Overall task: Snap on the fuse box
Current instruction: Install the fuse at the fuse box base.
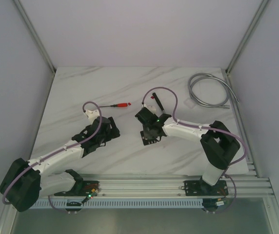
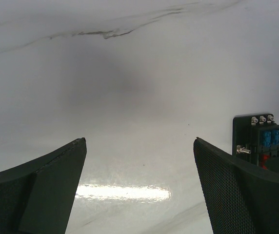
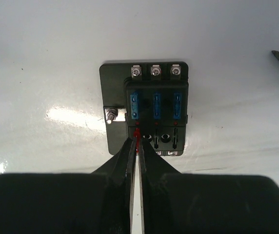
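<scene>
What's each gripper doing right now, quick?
Left gripper: open, holding nothing.
Right gripper: shut on a small red fuse at the fuse box.

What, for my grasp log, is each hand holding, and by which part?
The right hand pinches a small red fuse by its sides, its tip at the fuse box. The open left hand holds nothing.

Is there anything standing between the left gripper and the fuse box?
Nothing visible. Only bare table lies between the open left gripper and the fuse box. The right gripper, shut, is at the box's fuse slots.
</scene>
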`<state>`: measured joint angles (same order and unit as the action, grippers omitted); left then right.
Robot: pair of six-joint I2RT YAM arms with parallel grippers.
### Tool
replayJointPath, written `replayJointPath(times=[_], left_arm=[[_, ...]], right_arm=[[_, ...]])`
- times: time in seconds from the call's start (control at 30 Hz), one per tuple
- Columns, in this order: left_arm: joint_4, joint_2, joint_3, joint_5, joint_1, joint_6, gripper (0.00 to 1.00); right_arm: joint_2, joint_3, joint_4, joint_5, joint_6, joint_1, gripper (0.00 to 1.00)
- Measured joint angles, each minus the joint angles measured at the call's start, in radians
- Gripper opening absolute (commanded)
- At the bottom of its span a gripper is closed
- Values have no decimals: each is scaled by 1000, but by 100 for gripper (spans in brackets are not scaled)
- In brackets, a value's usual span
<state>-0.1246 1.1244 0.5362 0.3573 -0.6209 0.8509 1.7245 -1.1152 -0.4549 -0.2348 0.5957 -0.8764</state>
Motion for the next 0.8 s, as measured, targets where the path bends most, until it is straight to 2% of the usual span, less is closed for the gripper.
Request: replayJointPath(times=[0.3, 0.63, 0.8], left_arm=[[0, 0, 0, 0, 2, 0, 100], [0, 0, -8, 0, 5, 0, 100], [0, 0, -8, 0, 6, 0, 100]], right_arm=[[-11, 42, 56, 83, -4, 45, 0], [32, 2, 87, 72, -10, 54, 0], [42, -44, 47, 50, -58, 30, 14]])
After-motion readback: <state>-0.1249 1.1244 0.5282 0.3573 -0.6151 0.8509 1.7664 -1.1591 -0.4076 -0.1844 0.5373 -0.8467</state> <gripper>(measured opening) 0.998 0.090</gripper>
